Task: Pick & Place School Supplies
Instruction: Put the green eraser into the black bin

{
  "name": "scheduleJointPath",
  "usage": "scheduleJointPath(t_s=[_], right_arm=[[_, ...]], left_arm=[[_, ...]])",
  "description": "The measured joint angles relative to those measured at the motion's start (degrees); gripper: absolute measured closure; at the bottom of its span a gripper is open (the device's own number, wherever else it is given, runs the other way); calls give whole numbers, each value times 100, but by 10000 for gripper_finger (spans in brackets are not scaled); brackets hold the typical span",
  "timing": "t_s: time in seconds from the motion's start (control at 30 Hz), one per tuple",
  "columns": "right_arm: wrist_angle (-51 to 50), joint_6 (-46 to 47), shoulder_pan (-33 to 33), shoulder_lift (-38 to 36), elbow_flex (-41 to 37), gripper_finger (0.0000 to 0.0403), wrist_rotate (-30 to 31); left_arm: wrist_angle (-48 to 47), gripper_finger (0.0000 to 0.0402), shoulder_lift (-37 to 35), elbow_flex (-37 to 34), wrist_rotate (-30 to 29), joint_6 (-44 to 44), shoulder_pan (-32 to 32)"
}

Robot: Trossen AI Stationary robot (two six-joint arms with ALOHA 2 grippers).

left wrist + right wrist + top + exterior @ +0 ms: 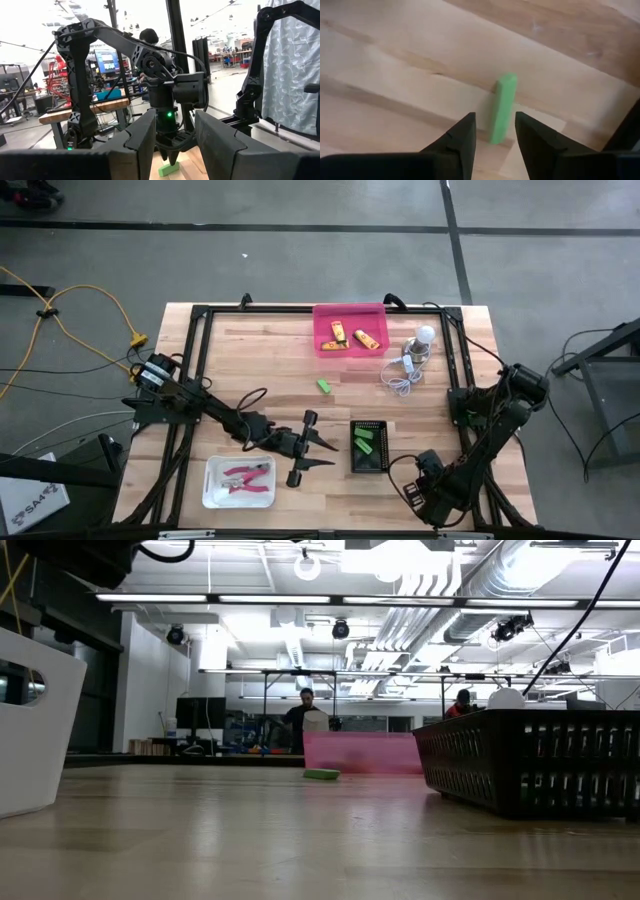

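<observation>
Looking down from above and finding one green block (pixel 324 386) lying loose on the bare wood of the table (pixel 250 370), between the pink tray (pixel 322 345) holding the yellow-orange pieces (pixel 352 335) and the black basket (pixel 356 465) already holding other green blocks (pixel 363 442); noting the pink pliers (pixel 245 478) resting in the white tray (pixel 212 492). Placing the left gripper (pixel 322 456) just beside the white tray, fingers spread and holding nothing, and the right arm (pixel 470 460) folding low toward the table's near right corner. Dropping to table height and seeing the same block lying flat in front of the pink tray, touched by nothing, with two people standing far back in the room. Peering past the left fingers and catching the right gripper (pixel 169 152) hanging tip-down just above the block. Looking through the right wrist camera and finding the block sitting between the parted fingers (pixel 462 137), released and not yet pressing on it. Judging the block as light, stiff and smooth-sided, so likely sliding or twisting under an uneven pinch rather than crushing. Favouring a hold across the two long flat sides near the middle, not near an end, closing squarely and gently to avoid flicking it away.
</observation>
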Motion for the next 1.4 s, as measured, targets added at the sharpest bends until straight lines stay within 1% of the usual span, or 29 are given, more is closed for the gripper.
scheduleJointPath(t_s=[0.17, 0.27, 0.87, 1.0, 1.17, 1.27, 1.4], right_arm=[[213, 174, 106, 0, -233, 277, -118], [300, 187, 119, 4, -247, 279, -121], [338, 192, 115, 4, -255, 282, 108], [478, 255, 133, 4, -378, 282, 59], [980, 327, 147, 4, -608, 282, 22], [917, 328, 147, 4, -612, 282, -107], [883, 332, 147, 4, -610, 291, -105]], left_arm=[[0, 268, 0, 0, -2, 104, -37], [0, 268, 0, 0, 0, 109, -41], [0, 268, 0, 0, 0, 111, -43], [0, 268, 0, 0, 0, 111, -45], [0, 268, 0, 0, -5, 127, -80], [0, 268, 0, 0, 0, 127, -83], [0, 268, 0, 0, -5, 125, -78]])
